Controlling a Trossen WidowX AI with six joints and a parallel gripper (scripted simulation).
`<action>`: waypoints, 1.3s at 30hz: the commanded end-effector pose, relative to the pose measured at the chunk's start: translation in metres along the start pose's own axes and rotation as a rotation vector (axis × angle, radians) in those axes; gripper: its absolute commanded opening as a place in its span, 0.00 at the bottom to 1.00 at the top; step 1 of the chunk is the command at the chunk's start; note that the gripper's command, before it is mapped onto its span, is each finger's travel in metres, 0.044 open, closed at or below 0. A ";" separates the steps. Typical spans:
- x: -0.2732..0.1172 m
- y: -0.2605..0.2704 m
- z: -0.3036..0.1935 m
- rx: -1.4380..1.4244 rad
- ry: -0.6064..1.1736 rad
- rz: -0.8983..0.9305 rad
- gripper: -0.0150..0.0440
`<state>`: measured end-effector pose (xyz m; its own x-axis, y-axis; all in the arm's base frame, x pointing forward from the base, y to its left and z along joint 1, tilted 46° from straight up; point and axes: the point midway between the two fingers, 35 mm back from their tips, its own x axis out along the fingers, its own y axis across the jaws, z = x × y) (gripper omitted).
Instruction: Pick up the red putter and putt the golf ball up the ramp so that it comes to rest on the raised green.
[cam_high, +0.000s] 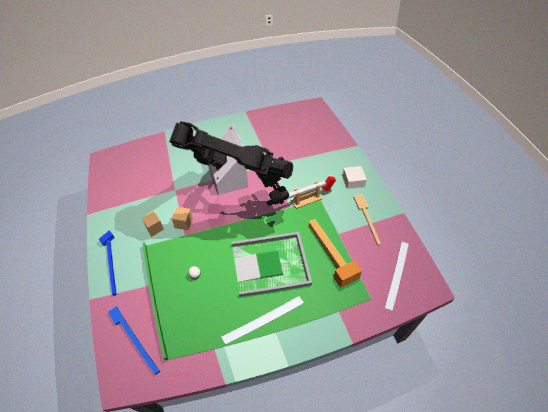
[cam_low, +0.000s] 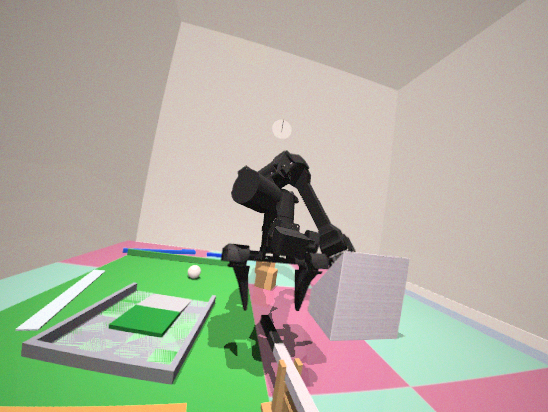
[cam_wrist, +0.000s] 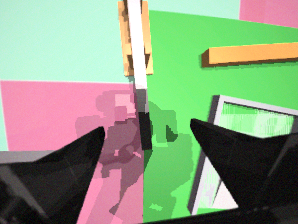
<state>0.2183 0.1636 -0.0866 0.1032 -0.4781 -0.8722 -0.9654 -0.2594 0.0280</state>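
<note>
A matt black arm (cam_low: 280, 200) of boxy links and rounded joints is seen; its hand (cam_low: 272, 280) is ended by two dark, tapering, pointed fingers.

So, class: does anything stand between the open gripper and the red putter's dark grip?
Nothing visible does. The gripper hangs open above the red putter's grip, whose shaft lies on a wooden stand farther along.
</note>
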 end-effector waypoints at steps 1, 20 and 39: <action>0.019 0.002 -0.006 -0.010 0.016 0.009 1.00; 0.046 0.002 -0.013 -0.010 0.018 0.009 1.00; 0.063 0.001 -0.018 -0.004 0.011 0.007 0.96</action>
<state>0.2279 0.1173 -0.1328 0.0988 -0.4895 -0.8664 -0.9651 -0.2593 0.0365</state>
